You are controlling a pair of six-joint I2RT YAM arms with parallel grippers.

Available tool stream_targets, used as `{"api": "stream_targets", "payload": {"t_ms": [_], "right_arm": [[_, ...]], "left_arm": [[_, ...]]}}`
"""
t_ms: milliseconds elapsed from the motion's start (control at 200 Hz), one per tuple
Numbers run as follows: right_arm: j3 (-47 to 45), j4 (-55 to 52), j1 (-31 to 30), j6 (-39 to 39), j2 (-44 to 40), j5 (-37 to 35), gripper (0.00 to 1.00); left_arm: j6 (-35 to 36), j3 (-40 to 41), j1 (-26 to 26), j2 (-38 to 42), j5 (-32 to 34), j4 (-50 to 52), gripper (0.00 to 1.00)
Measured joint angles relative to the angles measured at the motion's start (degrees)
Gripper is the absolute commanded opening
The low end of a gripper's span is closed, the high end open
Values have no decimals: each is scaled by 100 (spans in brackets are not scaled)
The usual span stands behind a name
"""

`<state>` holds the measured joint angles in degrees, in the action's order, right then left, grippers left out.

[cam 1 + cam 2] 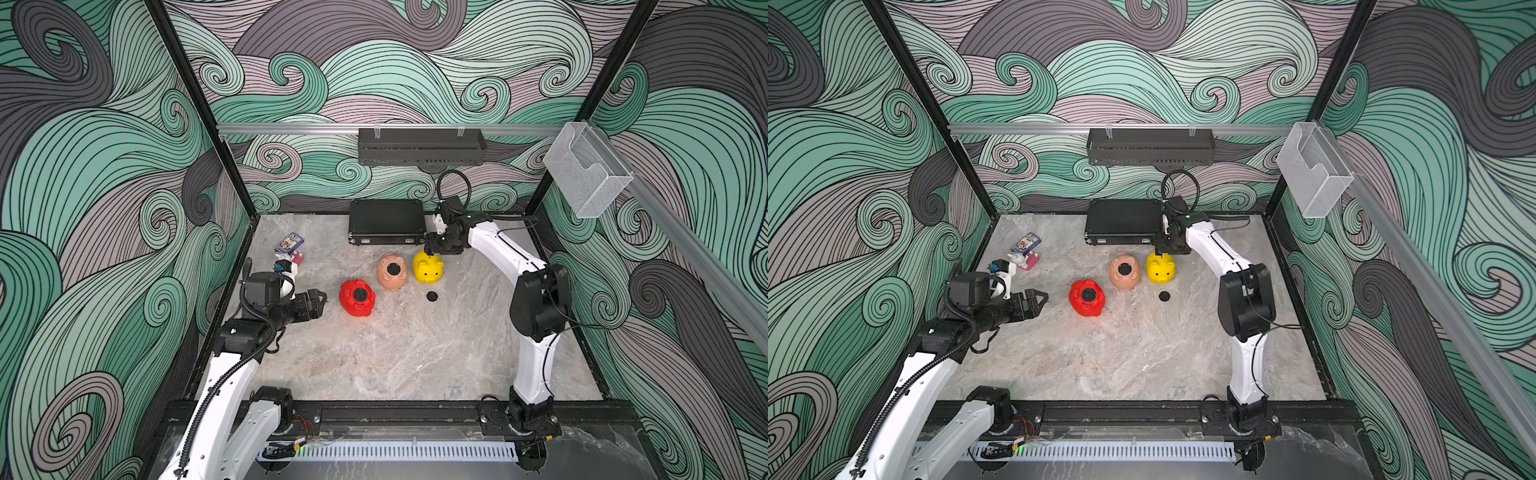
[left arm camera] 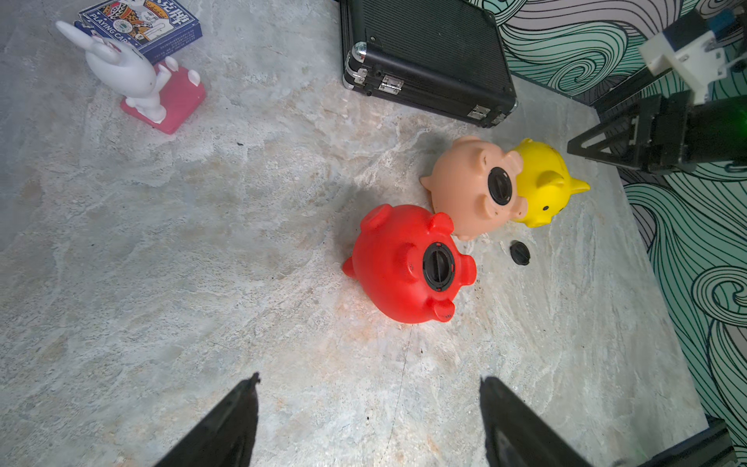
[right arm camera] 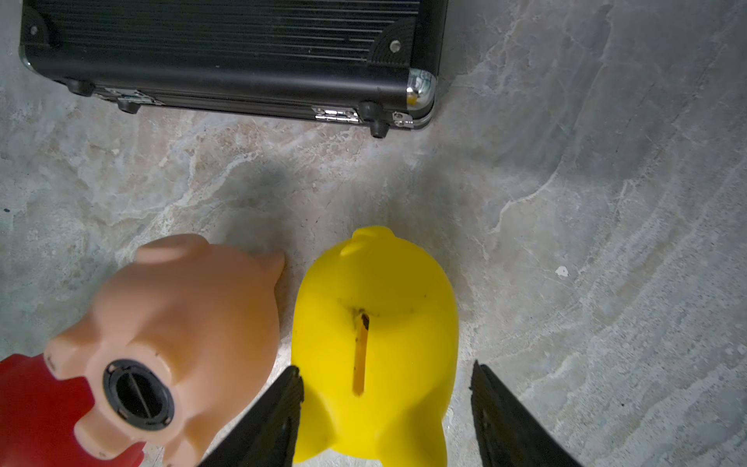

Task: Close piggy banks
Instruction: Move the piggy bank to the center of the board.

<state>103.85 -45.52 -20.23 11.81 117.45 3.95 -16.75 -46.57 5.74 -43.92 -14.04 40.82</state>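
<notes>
While the yellow piggy bank (image 1: 429, 268) stands upright on the marbled surface (image 1: 395, 353), coin slot facing up, the right gripper (image 3: 386, 367) hangs over its rear with jaws spread to either side, one finger close against the flank and the other clear of it, gripping nothing. Just beside it, the peach-pink piggy bank (image 1: 392, 272) lies belly-up with a black plug (image 2: 500, 187) seated in its round hole. The red piggy bank (image 1: 357, 298), nearer the front, lies likewise with a second plug (image 2: 438, 267) in place. A loose plug (image 1: 432, 296) rests on the surface in front of the yellow bank. The left gripper (image 2: 368, 378) hangs wide open and empty near the red bank. A black case (image 1: 386, 222) sits by the back wall, and a box of playing cards (image 1: 289, 242) and a white rabbit figure (image 2: 121, 68) occupy the far left corner.
</notes>
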Motion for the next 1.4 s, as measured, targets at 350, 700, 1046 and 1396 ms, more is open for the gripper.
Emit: {"api": "stream_targets", "payload": {"t_ms": [350,700,1046,1396], "right_arm": [[1252,-433,0,42,1115,79,65],[1521,-664,-2,-146,1397,85,63],[247,-568,-15,-275,765,46,60],[-1287,-376,-61,262,-164,256,53]], "left_arm": [[0,0,0,-63,26,15,85],[0,0,0,-101,33,20,85],[0,0,0,-138,33,37,85],[0,0,0,-136,17,37,85]]}}
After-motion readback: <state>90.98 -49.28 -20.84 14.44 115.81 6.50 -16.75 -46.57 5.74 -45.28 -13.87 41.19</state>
